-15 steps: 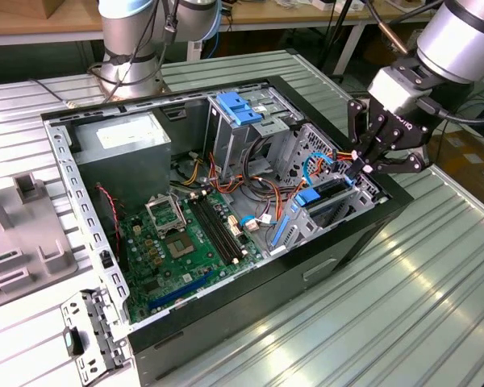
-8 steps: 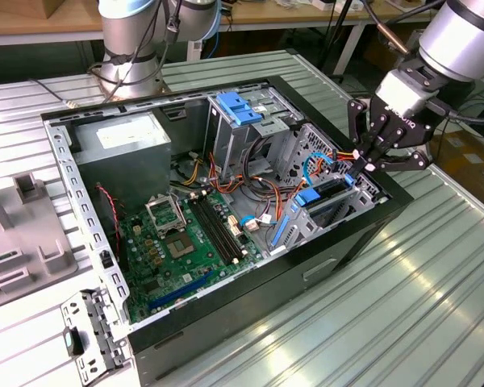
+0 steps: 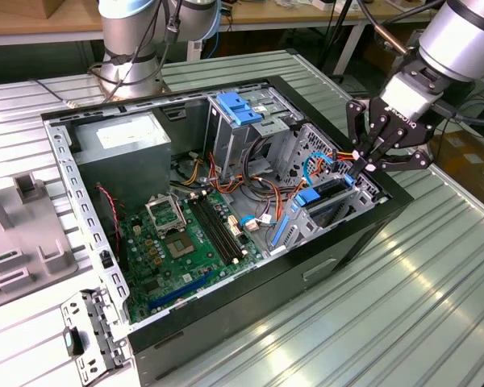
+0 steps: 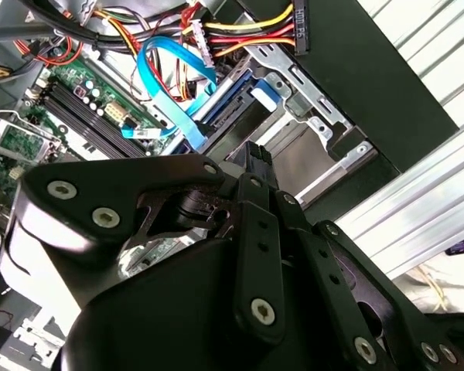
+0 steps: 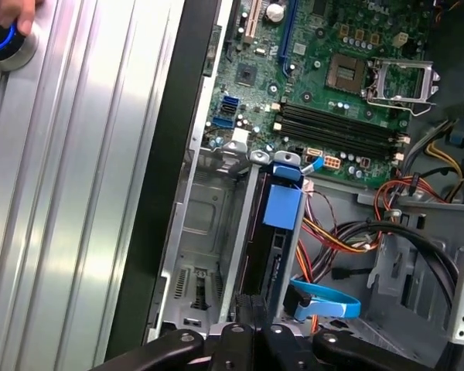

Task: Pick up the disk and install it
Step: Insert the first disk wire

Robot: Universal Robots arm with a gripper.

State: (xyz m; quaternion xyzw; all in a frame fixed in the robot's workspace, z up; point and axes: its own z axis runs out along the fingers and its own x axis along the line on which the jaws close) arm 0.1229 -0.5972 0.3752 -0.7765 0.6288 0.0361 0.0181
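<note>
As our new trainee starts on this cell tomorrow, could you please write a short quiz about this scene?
1. True or false: the disk lies flat on the table outside the computer case.
2. What is the gripper nearest to? A the power supply; B the disk's bay; C the processor socket.
3. Fill in: the flat cable near the disk is ___.
Key: 1 false, it stands on edge in its bay; 2 B; 3 blue.
</note>
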